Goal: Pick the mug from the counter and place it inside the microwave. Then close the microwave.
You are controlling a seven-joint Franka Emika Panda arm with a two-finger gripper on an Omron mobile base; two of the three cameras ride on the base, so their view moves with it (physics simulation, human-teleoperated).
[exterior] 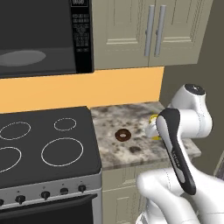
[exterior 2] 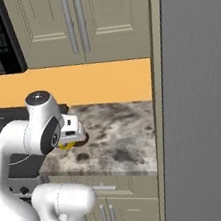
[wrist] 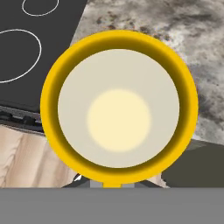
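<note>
Now, tool (exterior 2: 70,137): you had it clamped on the mug (wrist: 119,107).
Risk: mug could've clipped the microwave (exterior: 46,37) frame above.

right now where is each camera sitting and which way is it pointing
Left base view: behind the arm to its left, looking forward and down at the stovetop, the counter and the open microwave; the white arm rises at lower right.
Right base view: behind the arm to its right, facing the counter and the upper cabinets; the arm rises at lower left.
Hand view: on the hand, looking straight down into the mug, held close above the counter's edge.
Both base views share the counter, the microwave and the mug at the arm's end.
</note>
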